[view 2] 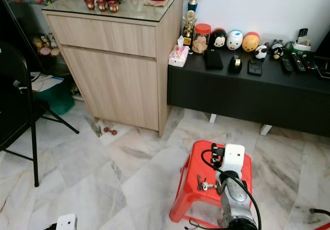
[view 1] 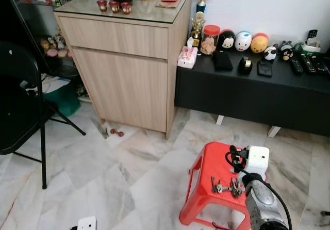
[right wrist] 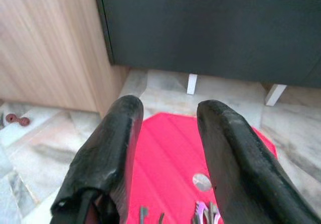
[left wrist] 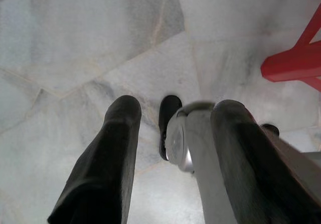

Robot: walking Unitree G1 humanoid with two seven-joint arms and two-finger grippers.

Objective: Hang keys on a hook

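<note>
Here keys lie on red stool before cabinet

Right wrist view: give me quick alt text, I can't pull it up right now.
The right gripper hangs open over a red stool, its two black fingers apart, with the keys lying on the seat just beneath. Beyond stand a wooden cabinet and a low black console on marble floor.

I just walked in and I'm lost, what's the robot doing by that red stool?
The keys lie on the red stool, not yet picked up. The right end effector hangs open just above them, apparently about to grasp. The left end effector is moving over the marble floor.
</note>
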